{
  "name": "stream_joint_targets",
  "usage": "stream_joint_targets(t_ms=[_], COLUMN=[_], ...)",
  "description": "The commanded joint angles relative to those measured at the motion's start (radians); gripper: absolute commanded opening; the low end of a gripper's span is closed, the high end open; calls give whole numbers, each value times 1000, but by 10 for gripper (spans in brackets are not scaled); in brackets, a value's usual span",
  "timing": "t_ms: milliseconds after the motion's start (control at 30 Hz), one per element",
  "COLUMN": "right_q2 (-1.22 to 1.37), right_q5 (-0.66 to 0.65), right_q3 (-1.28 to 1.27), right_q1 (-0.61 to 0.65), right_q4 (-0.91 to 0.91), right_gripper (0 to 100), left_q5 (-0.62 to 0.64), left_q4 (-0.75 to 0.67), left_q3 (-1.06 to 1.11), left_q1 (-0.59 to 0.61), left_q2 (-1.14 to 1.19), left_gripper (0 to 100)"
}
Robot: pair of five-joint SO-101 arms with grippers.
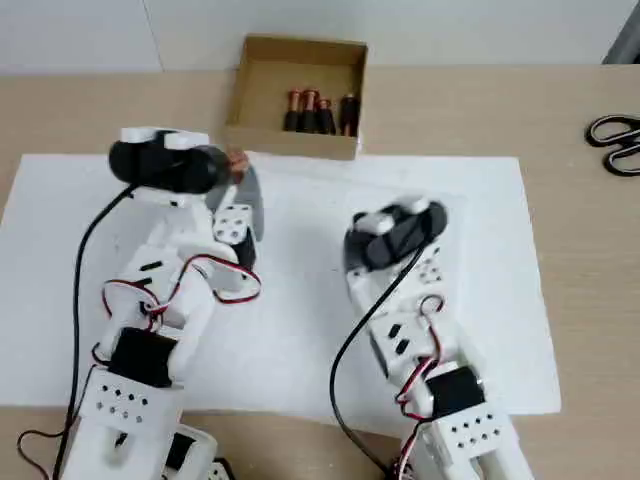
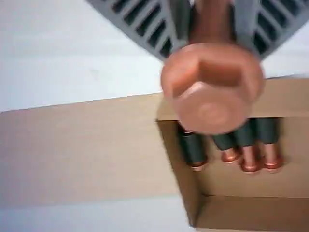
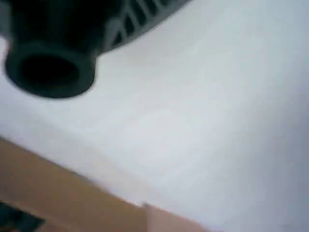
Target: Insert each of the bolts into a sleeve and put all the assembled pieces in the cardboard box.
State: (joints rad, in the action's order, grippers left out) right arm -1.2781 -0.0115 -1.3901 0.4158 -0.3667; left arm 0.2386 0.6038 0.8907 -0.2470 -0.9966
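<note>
My left gripper (image 2: 212,19) is shut on a copper bolt (image 2: 212,87), whose hexagonal head faces the wrist camera. From above, that bolt (image 1: 236,160) hangs just off the front left corner of the cardboard box (image 1: 250,100). Inside the box lie several assembled pieces (image 1: 320,112), dark sleeves with copper bolts, and the left wrist view has them (image 2: 231,145) below the bolt head. My right gripper (image 3: 58,24) is shut on a black sleeve (image 3: 48,70), open end towards the camera, above the white paper. The right arm (image 1: 395,235) stands at the middle right of the sheet.
A white paper sheet (image 1: 300,320) covers the wooden table (image 1: 560,110) under both arms. Scissors (image 1: 615,143) lie at the far right edge. Cables run along both arms. The box's wall (image 2: 178,159) stands near the left gripper.
</note>
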Motion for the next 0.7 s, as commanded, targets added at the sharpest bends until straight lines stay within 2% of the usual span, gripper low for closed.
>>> stream_joint_targets(t_ms=[0, 167, 400, 500, 667], right_q2=[-93, -196, -278, -280, -280], right_q5=[12, 11, 11, 11, 11], right_q3=[-46, -117, -190, -195, -195], right_q1=[76, 171, 213, 213, 213], right_q4=[27, 18, 18, 18, 18], right_gripper=[4, 4, 4, 4, 4], left_q5=[0, 6, 193, 195, 195], left_q4=[-35, -52, -74, -71, 31], left_q3=[-12, -7, -2, 16, 22], left_q1=[-68, -127, -132, -132, -166], left_q2=[-31, -34, -34, -37, -37], left_gripper=[6, 6, 6, 6, 6])
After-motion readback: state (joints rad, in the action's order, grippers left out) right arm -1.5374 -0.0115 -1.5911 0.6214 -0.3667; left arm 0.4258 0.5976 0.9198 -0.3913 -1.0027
